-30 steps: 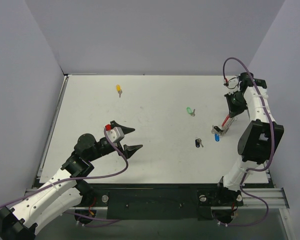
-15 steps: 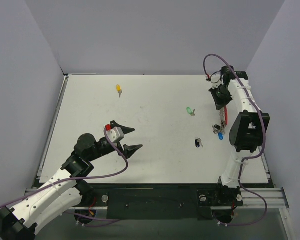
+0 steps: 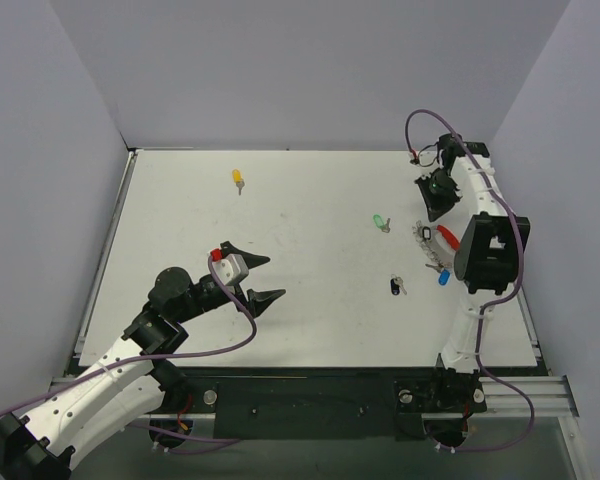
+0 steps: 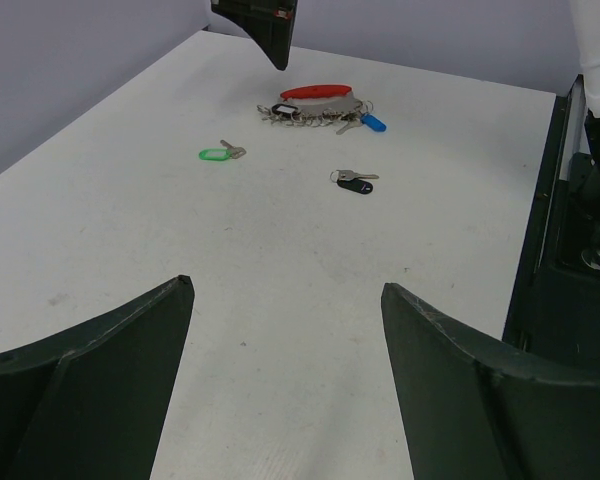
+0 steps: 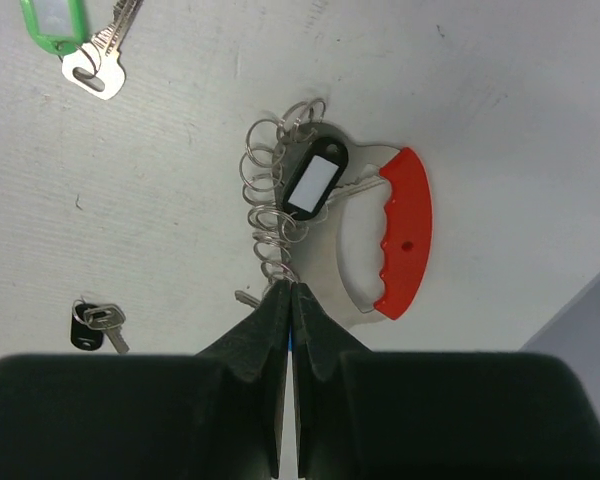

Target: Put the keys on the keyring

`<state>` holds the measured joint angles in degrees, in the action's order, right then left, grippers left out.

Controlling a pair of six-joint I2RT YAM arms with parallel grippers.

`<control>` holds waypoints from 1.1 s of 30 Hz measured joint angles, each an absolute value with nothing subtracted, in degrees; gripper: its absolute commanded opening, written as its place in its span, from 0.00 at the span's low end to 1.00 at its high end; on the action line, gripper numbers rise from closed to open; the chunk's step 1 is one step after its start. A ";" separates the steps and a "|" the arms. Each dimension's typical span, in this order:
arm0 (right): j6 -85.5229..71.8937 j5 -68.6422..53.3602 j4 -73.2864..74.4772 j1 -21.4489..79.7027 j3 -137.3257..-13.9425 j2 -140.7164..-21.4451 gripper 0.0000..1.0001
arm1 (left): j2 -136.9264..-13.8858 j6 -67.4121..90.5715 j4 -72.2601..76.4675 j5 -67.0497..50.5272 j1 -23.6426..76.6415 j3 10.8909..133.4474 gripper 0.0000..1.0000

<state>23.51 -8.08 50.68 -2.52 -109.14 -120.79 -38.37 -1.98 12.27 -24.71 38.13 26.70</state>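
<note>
1. The left claw (image 3: 252, 278) hangs wide open above the bench (image 3: 310, 330), holding nothing.
2. The right claw (image 5: 285, 290) is pressed closed on nothing, just over the keyring (image 5: 403, 228), which lies flat at the bench's right side.
3. The green key (image 3: 380, 221), black key (image 3: 396, 286) and yellow key (image 3: 238, 179) lie loose.

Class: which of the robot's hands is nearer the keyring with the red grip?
Right. The right hand hovers shut just above the keyring; the left hand sits open, far off to its left.

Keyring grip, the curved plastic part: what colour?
The keyring grip is red, on a silvery frame. The right wrist view shows it best.
</note>
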 measured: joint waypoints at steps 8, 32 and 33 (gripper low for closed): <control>19.64 -13.89 50.35 -3.64 -109.93 -126.21 0.35 | -38.44 -2.15 12.27 -24.71 38.06 26.70 0.86; 11.53 -4.95 44.07 -0.69 -116.57 -132.05 0.22 | -40.10 -2.44 12.25 -24.67 37.32 26.70 0.87; 11.53 -4.54 44.03 -0.62 -116.57 -132.07 0.22 | -40.10 -2.46 12.25 -24.67 37.32 26.70 0.86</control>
